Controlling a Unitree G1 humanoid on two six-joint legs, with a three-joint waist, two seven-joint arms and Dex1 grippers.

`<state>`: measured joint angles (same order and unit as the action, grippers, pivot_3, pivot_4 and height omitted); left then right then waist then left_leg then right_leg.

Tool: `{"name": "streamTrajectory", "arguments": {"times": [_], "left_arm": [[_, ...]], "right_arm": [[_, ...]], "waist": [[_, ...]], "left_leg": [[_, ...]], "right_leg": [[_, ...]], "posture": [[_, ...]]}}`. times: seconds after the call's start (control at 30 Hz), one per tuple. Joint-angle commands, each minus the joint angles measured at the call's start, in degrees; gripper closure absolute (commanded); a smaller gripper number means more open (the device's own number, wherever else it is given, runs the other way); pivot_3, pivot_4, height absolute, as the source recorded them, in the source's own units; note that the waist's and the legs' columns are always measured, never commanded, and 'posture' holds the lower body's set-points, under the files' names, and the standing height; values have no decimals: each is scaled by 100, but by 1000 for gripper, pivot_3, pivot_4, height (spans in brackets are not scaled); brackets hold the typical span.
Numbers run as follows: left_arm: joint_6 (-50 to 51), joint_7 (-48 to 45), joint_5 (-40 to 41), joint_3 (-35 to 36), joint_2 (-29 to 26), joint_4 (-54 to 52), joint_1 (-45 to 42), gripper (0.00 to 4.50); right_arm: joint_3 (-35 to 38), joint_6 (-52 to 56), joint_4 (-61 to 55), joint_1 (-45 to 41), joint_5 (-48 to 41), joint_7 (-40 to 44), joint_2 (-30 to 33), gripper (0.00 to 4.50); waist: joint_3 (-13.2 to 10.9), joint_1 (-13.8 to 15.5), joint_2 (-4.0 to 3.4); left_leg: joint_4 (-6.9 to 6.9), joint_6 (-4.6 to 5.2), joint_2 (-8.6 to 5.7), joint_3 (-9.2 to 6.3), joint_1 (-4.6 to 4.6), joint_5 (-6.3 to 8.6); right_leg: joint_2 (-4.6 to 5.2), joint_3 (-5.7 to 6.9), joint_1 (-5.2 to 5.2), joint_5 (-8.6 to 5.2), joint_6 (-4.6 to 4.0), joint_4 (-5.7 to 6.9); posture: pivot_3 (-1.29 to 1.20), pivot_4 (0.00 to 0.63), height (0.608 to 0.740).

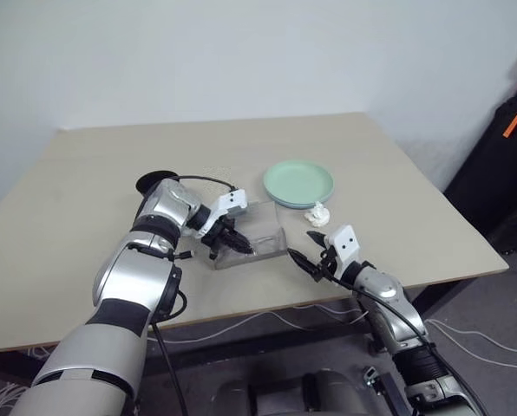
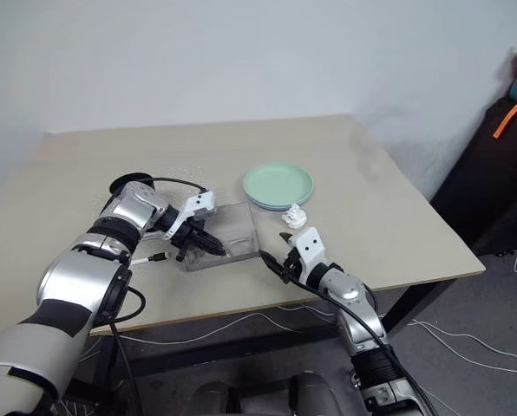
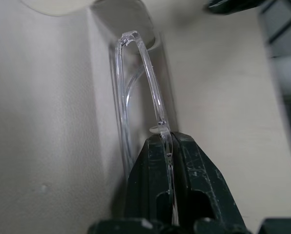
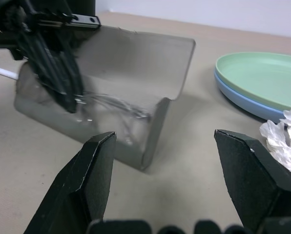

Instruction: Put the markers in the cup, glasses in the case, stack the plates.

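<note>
Glasses [image 3: 143,73]: pinched in left gripper [image 1: 232,240], inside open case [image 4: 135,73], at 9 o'clock of right gripper [image 4: 162,170]
Right gripper: wide, empty
Risk: thin frame may slip or snag on release

Clear-framed glasses [image 3: 138,87] are clamped in the left gripper [image 1: 232,240], inside the open grey case [image 4: 135,78]. Mint plate [image 4: 262,78] lies stacked on blue plate [image 4: 238,100], beyond the right gripper [image 4: 162,165].

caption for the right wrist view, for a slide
Left tool lowers clear glasses into the open grey case beside stacked plates.
</note>
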<state>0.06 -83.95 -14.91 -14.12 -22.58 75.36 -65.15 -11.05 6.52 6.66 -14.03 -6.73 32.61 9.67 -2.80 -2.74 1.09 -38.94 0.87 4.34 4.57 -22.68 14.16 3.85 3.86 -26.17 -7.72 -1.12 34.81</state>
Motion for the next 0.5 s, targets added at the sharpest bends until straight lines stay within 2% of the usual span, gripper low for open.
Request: {"name": "streamTrajectory", "arguments": {"times": [0.03, 0.07, 0.23, 0.4, 0.5], "left_arm": [[-173, 211, 15, 58, 45, -45, -4, 4018], [-204, 229, 32, 71, 51, -42, -9, 3837], [-293, 494, 154, 204, 95, -42, -90, 2196], [-225, 864, 295, 467, 126, -29, -253, 2196], [-538, 1729, 209, 528, 99, -30, -315, 2196]], "right_arm": [[24, -66, -92, -163, -14, 10, -19, 1012], [22, -66, -93, -163, -13, 11, -19, 1012], [14, -66, -83, -167, -9, 13, -23, 1012], [0, -71, -63, -174, -9, 24, -27, 1012], [-7, -88, -25, -199, -7, 31, -32, 1012]], "waist": [[0, 1, 0], [0, 2, 0], [-1, 2, 1], [-1, 1, 2], [-1, 1, 2]], "left_leg": [[0, 0, 0, 0, 0, 0], [0, -1, 0, -1, 0, 0], [0, 3, -3, -1, -7, -2], [0, 6, -4, -2, -7, -3], [0, 4, -4, -4, -5, -3]], "right_leg": [[0, 0, 0, 0, 0, 0], [0, 1, 0, 0, 0, 0], [1, 1, -2, 0, 0, -3], [1, 1, -3, 0, 0, -2], [1, 2, -2, 0, 0, 0]], "posture": [[0, 0, 740], [0, 0, 740], [0, 0, 740], [0, 0, 740], [0, 0, 740]]}}
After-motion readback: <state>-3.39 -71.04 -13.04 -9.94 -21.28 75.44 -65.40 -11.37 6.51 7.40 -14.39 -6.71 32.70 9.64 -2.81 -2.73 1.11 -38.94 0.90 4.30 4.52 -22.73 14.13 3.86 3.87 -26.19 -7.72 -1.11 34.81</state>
